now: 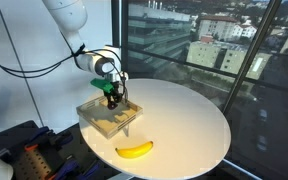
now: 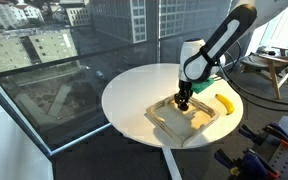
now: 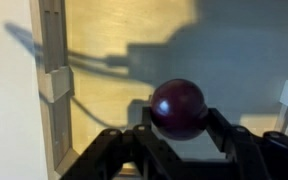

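My claw (image 3: 179, 128) is clamped on a dark round fruit (image 3: 177, 106), plum-coloured and glossy. In the wrist view it sits squarely between my two black fingers (image 3: 142, 138), one pressed to each of its sides. Below it lies the pale floor of the wooden tray (image 3: 51, 80), and the tray's side wall runs up the left edge of that view. My own shadow falls across the boards behind the fruit. The fruit hangs clear above the tray floor.

In both exterior views my claw (image 1: 113, 100) (image 2: 183, 103) points straight down above the wooden tray (image 1: 92, 120) (image 2: 164, 124), towards the side where my arm comes in. The fruit itself shows there as a small dark ball at my fingertips.

The tray stands on a round white surface (image 1: 189, 120) (image 2: 134, 88), near the edge closest to my base. A banana (image 1: 134, 149) (image 2: 224, 104) lies flat on the surface just outside the tray, beside one of its corners and not touching it. Beyond the tray, the surface runs out towards a wall of windows.
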{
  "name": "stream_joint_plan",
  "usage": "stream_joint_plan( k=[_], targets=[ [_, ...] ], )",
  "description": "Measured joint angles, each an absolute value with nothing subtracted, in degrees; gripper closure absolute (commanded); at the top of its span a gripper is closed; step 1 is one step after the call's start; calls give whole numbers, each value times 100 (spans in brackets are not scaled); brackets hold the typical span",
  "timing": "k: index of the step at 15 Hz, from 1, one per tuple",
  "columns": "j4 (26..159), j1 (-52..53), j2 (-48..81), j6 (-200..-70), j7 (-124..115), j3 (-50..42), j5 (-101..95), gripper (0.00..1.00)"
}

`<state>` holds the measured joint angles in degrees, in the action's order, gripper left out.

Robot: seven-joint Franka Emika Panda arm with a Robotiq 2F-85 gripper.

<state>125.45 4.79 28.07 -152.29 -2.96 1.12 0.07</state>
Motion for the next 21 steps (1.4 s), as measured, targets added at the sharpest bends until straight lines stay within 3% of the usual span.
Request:
stream_joint_plan(
  k=[21],
  targets=[
    [12623, 485, 1752, -14084, -296, 113, -69, 67]
  ],
)
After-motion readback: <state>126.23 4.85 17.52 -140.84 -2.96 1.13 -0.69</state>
